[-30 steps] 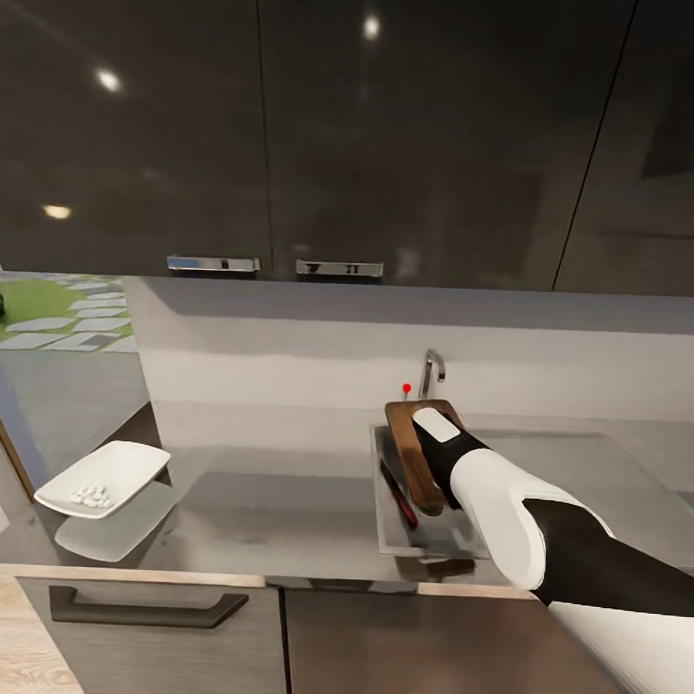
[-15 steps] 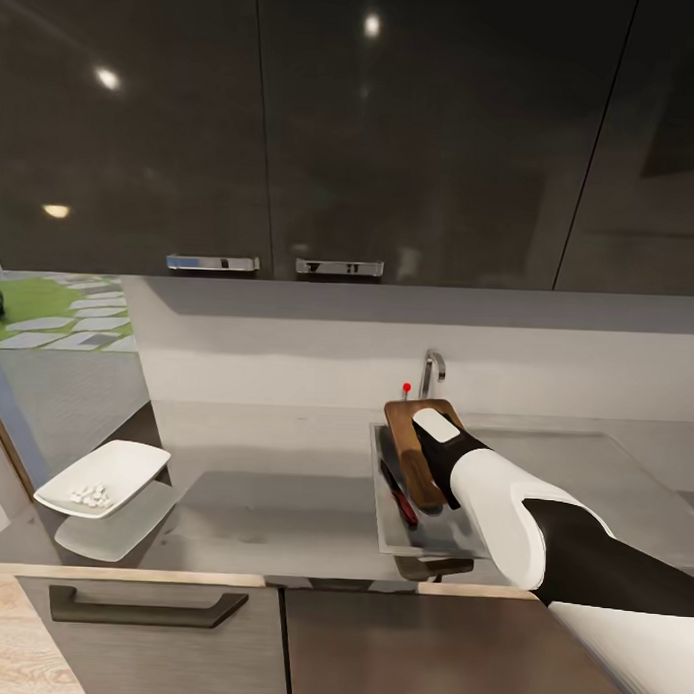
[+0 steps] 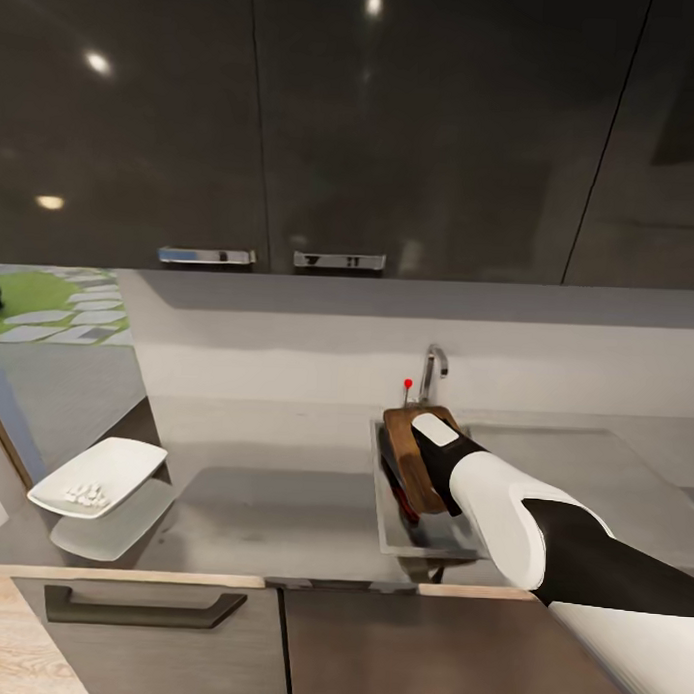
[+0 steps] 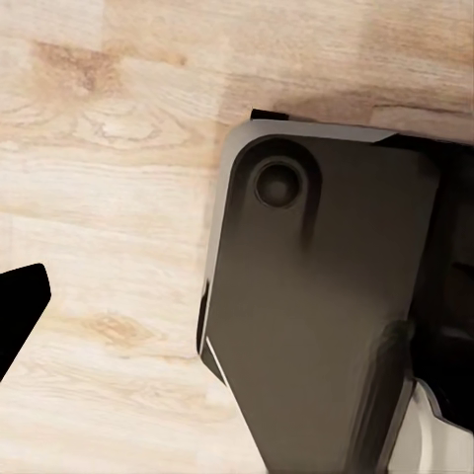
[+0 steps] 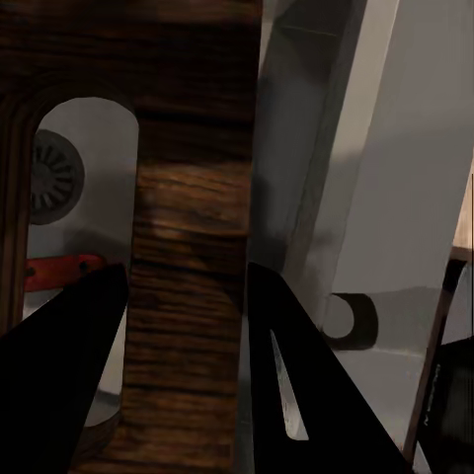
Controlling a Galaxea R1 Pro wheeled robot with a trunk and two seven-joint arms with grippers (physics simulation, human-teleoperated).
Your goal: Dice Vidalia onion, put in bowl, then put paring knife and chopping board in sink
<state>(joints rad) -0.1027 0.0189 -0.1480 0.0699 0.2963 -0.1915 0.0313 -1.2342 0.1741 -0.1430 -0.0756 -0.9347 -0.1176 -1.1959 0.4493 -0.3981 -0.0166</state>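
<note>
Right tool point(image 5: 183, 296) clamps the board point(image 3: 411, 454), one dark finger point(image 5: 69, 336) on each side of the wood near its slot. Board is held tilted in the air above the sink point(image 3: 391, 529), upper end leaning toward the tap point(image 3: 432, 368) with the red knob point(image 3: 408, 383). Knife point(image 3: 400, 494) lies in the basin under the board, red handle point(image 5: 59, 269) visible through the slot beside the drain point(image 5: 54, 178). Right arm reaches over the worktop point(image 3: 271, 504) from the near right. Bowl point(image 3: 97, 476) sits at the worktop's far left, well apart from the sink, with white diced bits point(image 3: 86, 494) in it. Left tool: one dark fingertip point(image 4: 18, 306) over the wood floor point(image 4: 109, 178) beside the robot's dark base point(image 4: 326, 326); can't tell wide or narrow.
</note>
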